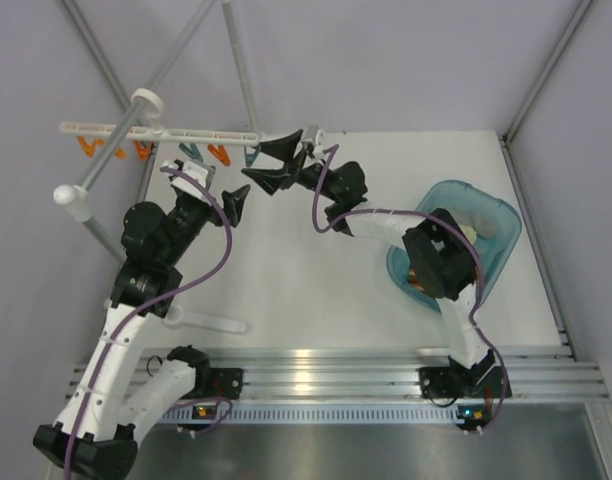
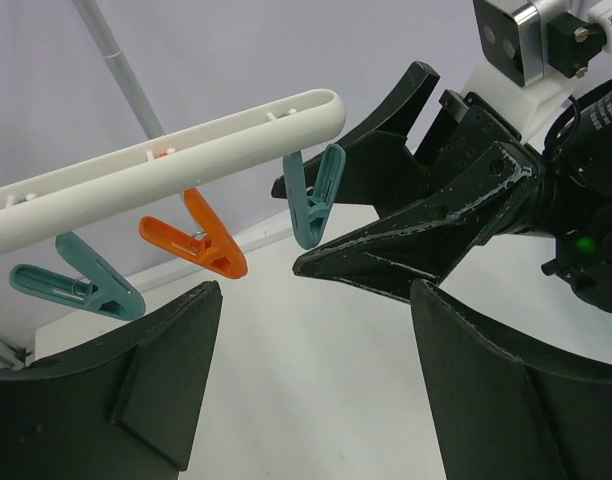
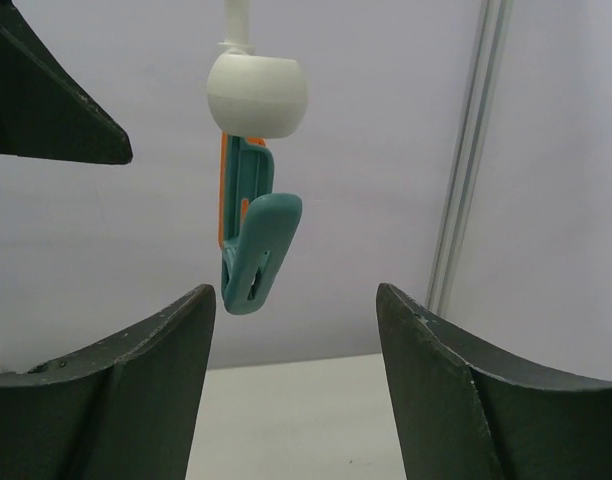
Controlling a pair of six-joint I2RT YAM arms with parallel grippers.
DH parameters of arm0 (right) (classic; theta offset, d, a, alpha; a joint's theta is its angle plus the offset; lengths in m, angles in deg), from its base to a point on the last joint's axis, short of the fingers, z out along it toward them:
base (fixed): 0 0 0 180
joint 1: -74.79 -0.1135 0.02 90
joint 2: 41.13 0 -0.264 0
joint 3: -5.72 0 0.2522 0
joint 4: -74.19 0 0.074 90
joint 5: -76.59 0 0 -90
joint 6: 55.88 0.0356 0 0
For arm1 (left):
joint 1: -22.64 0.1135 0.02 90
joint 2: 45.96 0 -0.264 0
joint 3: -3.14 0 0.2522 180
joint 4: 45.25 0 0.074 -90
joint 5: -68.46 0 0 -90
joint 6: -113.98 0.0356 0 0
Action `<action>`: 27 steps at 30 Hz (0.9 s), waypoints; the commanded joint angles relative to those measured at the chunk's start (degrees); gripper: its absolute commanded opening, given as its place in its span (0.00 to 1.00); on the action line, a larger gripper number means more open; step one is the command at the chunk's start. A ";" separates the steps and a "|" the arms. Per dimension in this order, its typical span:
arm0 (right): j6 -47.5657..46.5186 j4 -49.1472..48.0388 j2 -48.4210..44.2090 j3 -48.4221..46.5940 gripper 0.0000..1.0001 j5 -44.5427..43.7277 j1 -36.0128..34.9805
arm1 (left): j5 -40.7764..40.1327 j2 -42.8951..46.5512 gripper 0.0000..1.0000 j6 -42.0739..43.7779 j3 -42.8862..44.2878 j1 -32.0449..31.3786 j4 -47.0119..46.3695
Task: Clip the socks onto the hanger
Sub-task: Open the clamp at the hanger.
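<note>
The hanger point(image 1: 156, 130) is a white bar at the back left, with orange and teal clips dangling from it. My right gripper point(image 3: 294, 290) is open just below the teal clip point(image 3: 254, 240) that hangs from the bar's rounded end point(image 3: 256, 95). It does not touch the clip. From the left wrist view, that same teal clip point(image 2: 312, 195) hangs between the right gripper's black fingers point(image 2: 406, 245). My left gripper point(image 2: 314, 290) is open and empty below the bar, near an orange clip point(image 2: 201, 240). The socks point(image 1: 470, 232) lie in the teal basin, mostly hidden under my right arm.
The teal basin point(image 1: 491, 215) sits at the right of the white table. Thick grey-white poles with round caps point(image 1: 142, 100) point(image 1: 68, 196) hold the hanger up at the left. A white bar point(image 1: 211, 322) lies near the front left edge. Metal frame struts rise behind.
</note>
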 commanded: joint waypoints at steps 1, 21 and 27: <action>0.42 -3.84 0.92 -3.18 0.65 0.69 -1.61 | -0.47 0.12 0.82 -0.14 1.09 -0.38 -4.19; -0.98 -3.05 -2.59 -0.63 0.16 -6.07 -3.19 | -11.45 -4.63 0.81 1.01 1.62 -5.57 -11.31; -1.86 -3.49 -4.26 0.60 0.00 -8.88 -4.07 | -11.90 -6.12 0.81 -1.72 2.24 -6.09 -12.80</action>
